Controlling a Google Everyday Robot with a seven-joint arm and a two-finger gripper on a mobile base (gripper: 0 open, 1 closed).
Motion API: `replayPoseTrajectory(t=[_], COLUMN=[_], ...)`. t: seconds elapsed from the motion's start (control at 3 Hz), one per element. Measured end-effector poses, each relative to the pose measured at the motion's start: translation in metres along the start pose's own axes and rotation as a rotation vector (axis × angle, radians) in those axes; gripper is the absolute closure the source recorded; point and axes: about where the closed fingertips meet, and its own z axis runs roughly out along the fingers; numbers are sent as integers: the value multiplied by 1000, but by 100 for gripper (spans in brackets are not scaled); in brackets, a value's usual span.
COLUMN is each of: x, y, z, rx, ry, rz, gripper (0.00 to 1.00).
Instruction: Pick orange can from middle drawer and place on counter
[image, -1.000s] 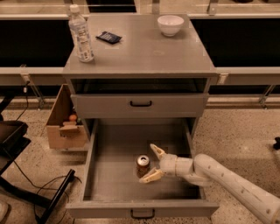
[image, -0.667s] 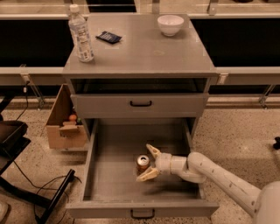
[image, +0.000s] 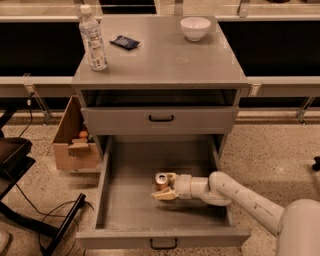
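Note:
The orange can (image: 161, 180) stands upright on the grey floor of the open middle drawer (image: 125, 200), near its centre. My gripper (image: 160, 186) reaches in from the right, low inside the drawer. Its pale fingers (image: 162, 196) sit on either side of the can and press against it. The can rests on the drawer floor. The counter (image: 165, 60) is the grey top of the cabinet above.
On the counter stand a clear water bottle (image: 93, 39) at the left, a dark packet (image: 124, 42) left of centre and a white bowl (image: 195, 28) at the back right. A shut drawer front (image: 160, 120) sits above the open drawer. A cardboard box (image: 75, 140) stands on the floor at the left.
My gripper has slid left over the can and its fingers have drawn in from a wide spread until they press on the can. The can has moved slightly.

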Motion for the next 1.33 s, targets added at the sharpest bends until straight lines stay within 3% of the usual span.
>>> replayPoseTrajectory(t=[0.33, 0.67, 1.0, 1.33], x=[-12, -44, -91, -159], y=[-4, -11, -29, -47], z=[-23, -73, -138, -206], rx=[15, 33, 61, 56], ry=[33, 33, -19, -127], rz=[-2, 5, 49, 103], gripper=[65, 88, 100, 100])
